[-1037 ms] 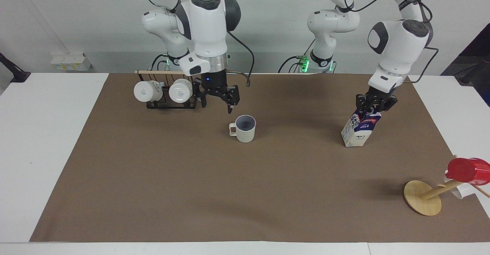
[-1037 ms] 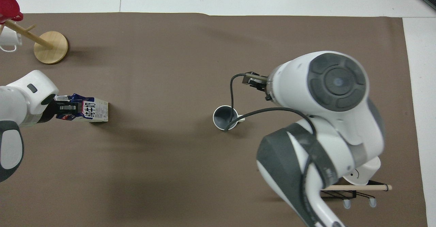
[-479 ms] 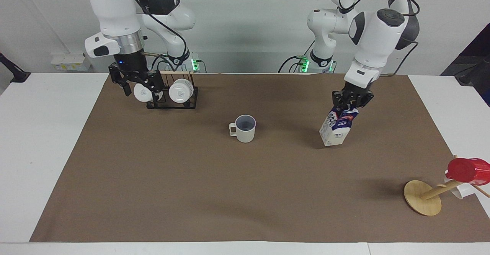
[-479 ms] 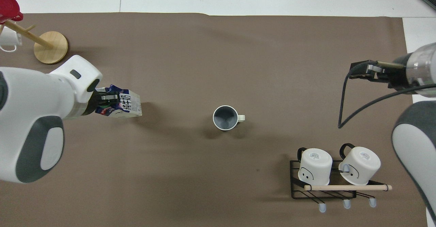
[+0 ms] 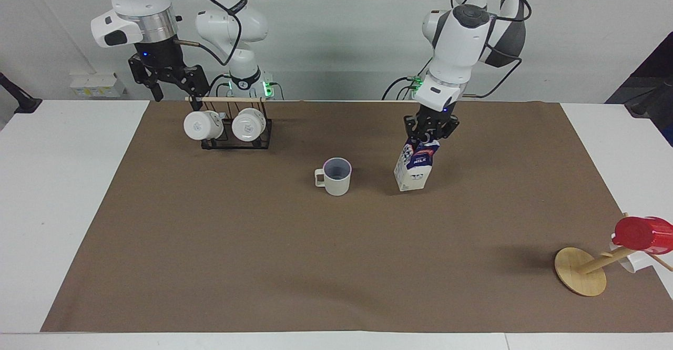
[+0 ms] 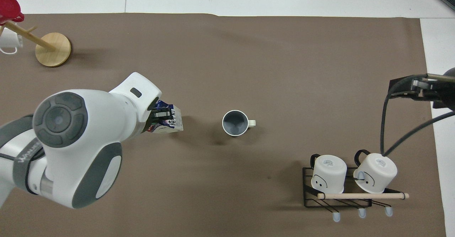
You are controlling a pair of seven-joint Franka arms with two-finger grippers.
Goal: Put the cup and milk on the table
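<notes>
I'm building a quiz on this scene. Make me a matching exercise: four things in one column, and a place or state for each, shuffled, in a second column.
Things
1. cup
2. milk
3. red cup
4. right hand

Places or states
A. tilted, gripped at its top by the left hand
B. open, raised over the table's edge by the rack
C. upright on the brown sheet, mid-table
D. hung on the wooden stand

Pairs: 1-C, 2-A, 3-D, 4-B
</notes>
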